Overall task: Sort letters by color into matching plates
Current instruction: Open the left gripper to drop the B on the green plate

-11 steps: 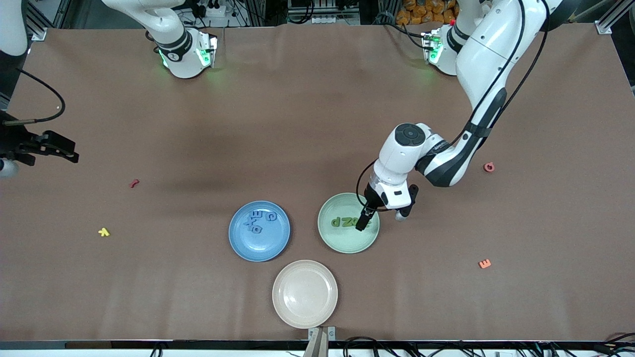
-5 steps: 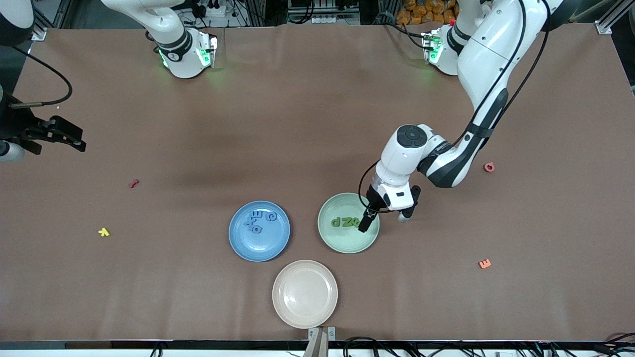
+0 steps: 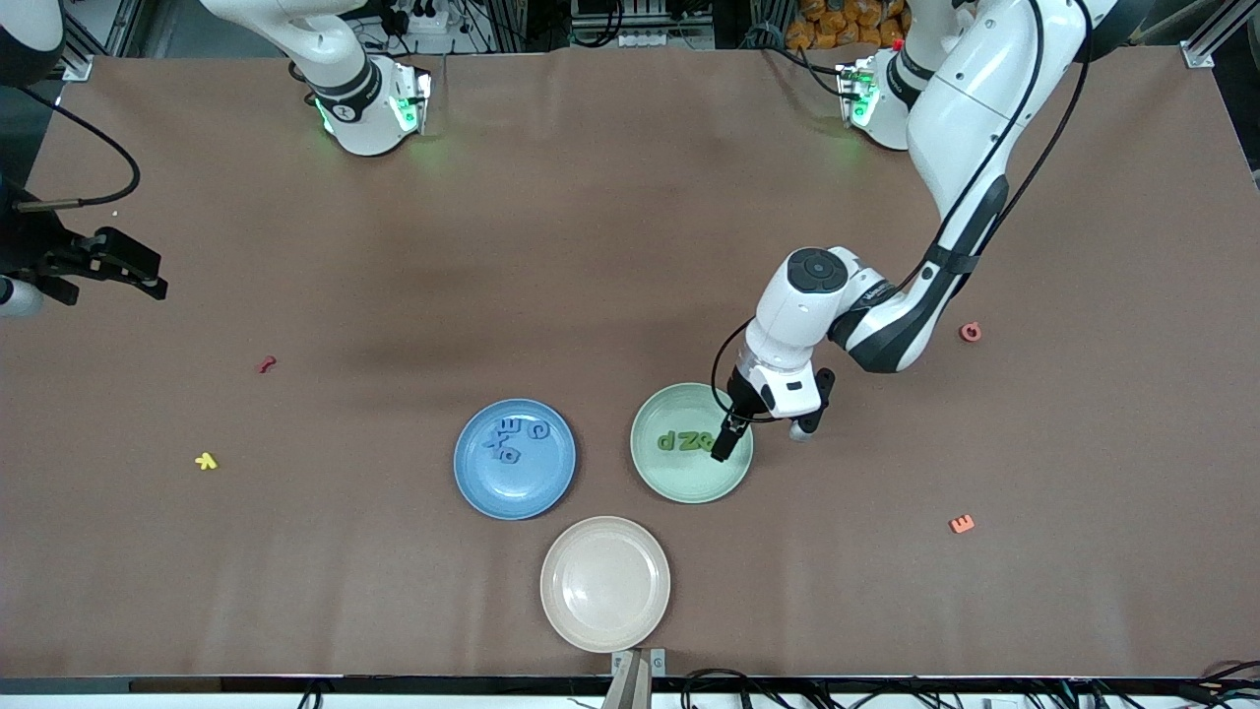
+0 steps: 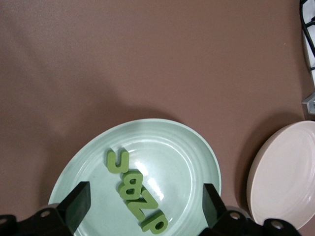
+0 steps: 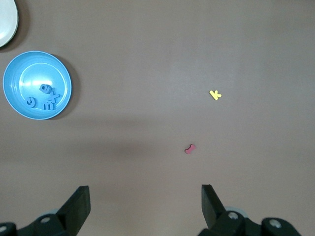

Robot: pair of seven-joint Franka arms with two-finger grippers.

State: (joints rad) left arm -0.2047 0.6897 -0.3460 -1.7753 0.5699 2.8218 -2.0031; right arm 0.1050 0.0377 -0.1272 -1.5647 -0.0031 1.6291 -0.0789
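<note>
Letters sorted: four green in your green plate, four blue in your blue plate.
Front view: your left gripper hangs open over the green plate; your right gripper waits at the right arm's end. Left wrist view: fingers spread, empty, green letters between them. Right wrist view: fingers apart over bare table.

I work in a robot lab. My two white arms are bolted to a big table with a brown cover, and green lights glow on their bases. Along the table's edge I see metal frame bars, black cables and plug strips. It is no home or kitchen.
</note>
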